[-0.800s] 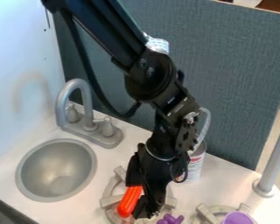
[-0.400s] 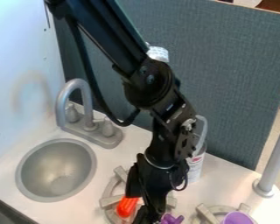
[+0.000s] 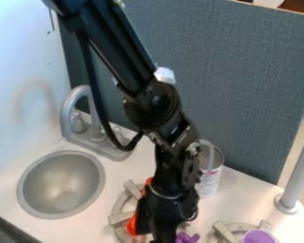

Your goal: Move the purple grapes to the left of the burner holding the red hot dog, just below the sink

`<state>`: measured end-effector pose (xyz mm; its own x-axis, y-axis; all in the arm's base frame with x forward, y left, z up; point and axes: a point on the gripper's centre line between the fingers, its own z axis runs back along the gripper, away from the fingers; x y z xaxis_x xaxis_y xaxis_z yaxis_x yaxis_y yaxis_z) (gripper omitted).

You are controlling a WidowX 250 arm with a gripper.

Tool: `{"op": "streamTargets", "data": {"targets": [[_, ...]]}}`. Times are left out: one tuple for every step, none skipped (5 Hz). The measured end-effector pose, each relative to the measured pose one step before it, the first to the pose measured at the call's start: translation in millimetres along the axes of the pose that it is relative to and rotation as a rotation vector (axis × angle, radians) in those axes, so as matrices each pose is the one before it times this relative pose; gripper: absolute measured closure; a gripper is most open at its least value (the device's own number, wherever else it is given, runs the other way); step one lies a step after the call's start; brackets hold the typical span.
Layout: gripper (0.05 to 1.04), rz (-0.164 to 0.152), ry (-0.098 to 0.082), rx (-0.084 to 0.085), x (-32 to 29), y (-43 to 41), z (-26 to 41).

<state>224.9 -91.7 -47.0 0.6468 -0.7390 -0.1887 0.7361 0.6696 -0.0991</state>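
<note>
Long orange-red plastic piece (image 3: 132,224) sits over the round grey burner (image 3: 120,218), part-hidden by my black claw (image 3: 156,231). Can't tell if claw's spread, closed or pinching. I'd align to its length, go slow, clear the knobbly purple plastic piece (image 3: 187,238) and metal can (image 3: 210,182) near the white counter's (image 3: 243,194) back edge.

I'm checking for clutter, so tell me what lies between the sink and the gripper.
In the camera view, the nearer burner and an orange thing, partly hidden by the gripper, lie between it and the sink.
</note>
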Motion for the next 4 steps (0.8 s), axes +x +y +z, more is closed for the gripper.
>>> {"op": "streamTargets", "data": {"targets": [[0.083, 0.0466, 0.0071, -0.0029, 1.23, 2.20, -19.23], [0.083, 0.0359, -0.0139, 0.0146, 5.92, -0.56, -10.65], [0.083, -0.0023, -0.0329, 0.0036, 8.76, -6.23, -4.14], [0.083, 0.0032, -0.0456, 0.0218, 14.60, -5.81, 2.91]]}}
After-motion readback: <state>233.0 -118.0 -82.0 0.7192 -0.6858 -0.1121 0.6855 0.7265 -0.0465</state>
